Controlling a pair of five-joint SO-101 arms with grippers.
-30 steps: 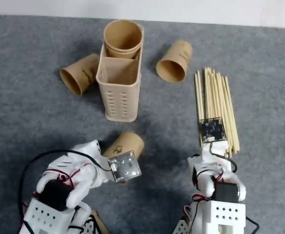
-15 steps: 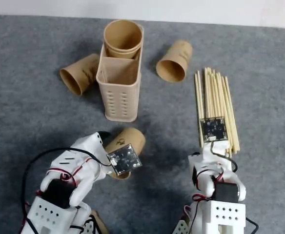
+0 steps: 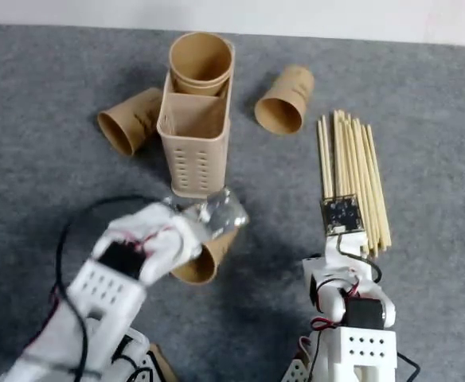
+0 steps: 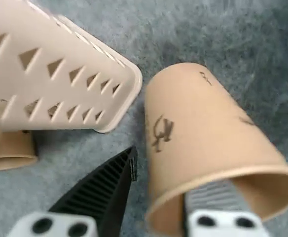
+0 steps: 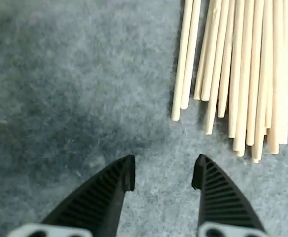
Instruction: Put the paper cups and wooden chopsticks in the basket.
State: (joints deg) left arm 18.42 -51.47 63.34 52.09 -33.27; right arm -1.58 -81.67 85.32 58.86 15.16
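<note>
Paper cup (image 4: 203,143) lying just beside the basket (image 4: 60,84), left pincer (image 4: 168,175) open astride its rim, right pincer (image 5: 164,165) open, empty, farther from the basket

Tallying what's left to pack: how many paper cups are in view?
4 paper cups: one upright in the basket's far compartment, maybe hiding another nested under it; one lying left of the basket; one lying right of it; one at its near end.

My right fingers (image 5: 104,197) are black and ribbed, my arms (image 3: 352,350) white. The basket (image 3: 193,151) is beige with rows of small slots. The cups (image 4: 198,143) beside it are tan with dark marks, the chopsticks (image 3: 356,171) right of it pale wood, the mat (image 3: 41,183) grey.
</note>
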